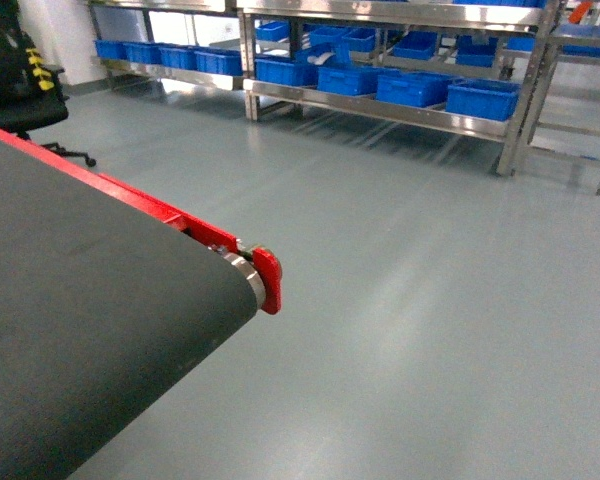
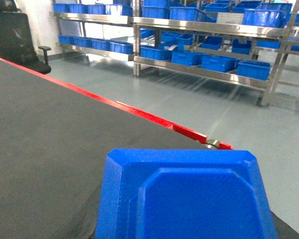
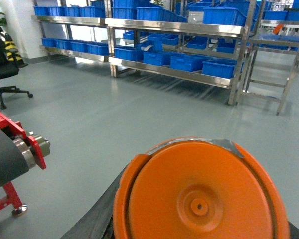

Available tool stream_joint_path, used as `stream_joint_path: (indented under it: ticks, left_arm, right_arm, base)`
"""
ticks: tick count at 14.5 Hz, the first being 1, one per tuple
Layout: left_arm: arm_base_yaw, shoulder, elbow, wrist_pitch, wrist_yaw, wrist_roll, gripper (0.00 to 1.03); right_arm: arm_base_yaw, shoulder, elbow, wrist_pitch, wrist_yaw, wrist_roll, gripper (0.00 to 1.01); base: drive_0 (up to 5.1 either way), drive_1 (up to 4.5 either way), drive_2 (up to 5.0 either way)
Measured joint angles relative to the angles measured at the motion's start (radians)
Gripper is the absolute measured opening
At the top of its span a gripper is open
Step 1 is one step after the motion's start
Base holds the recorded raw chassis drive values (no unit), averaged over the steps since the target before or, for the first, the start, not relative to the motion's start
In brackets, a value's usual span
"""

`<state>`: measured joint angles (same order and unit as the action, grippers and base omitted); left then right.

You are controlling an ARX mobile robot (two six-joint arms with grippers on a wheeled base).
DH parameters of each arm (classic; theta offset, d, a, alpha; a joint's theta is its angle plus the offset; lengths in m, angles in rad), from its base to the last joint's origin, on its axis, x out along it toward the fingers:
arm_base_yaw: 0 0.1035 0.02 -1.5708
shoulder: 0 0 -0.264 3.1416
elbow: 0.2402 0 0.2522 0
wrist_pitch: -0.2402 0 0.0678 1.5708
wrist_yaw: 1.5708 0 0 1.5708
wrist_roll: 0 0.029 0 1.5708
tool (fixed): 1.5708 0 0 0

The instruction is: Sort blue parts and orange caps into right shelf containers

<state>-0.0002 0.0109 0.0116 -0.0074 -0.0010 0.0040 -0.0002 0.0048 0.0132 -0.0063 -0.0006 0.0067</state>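
Blue plastic fills the lower half of the left wrist view: one blue part, seen close against the lens, apparently carried by the left arm, though only the edges of the fingers show. Orange likewise in the right wrist view: one orange cap, a round face with a small centre hole, pressed near the camera at 6 o'clock, presumably held by the right arm; jaws mostly hidden, but partly open.

Judged from this, roughly mid-task: one piece of each kind picked up and in transit, nothing yet dropped. Still to do: crossing the grey floor, reaching the steel shelf at 12 to 1 o'clock in the head view, and releasing each piece into its blue crate.

Counted in the head view: four crates clear along the lower tier of the nearer rack, the rightmost blue crate nearest the upright; more on the upper tier and on the far rack at 11 o'clock, too crowded to number. One conveyor belt, dark with a red side rail, at 8 o'clock, bare of parts where visible. One black office chair at 10 o'clock. Neither gripper visible in the head view.
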Motion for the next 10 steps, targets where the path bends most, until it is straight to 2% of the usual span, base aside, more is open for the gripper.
stream_joint_path:
  ticks: [10]
  left_arm:
    - [0.000, 0.000, 0.000, 0.000, 0.000, 0.000, 0.41]
  right_arm:
    - [0.000, 0.000, 0.000, 0.000, 0.000, 0.000, 0.43]
  base:
    - [-1.6, -1.61, -1.6]
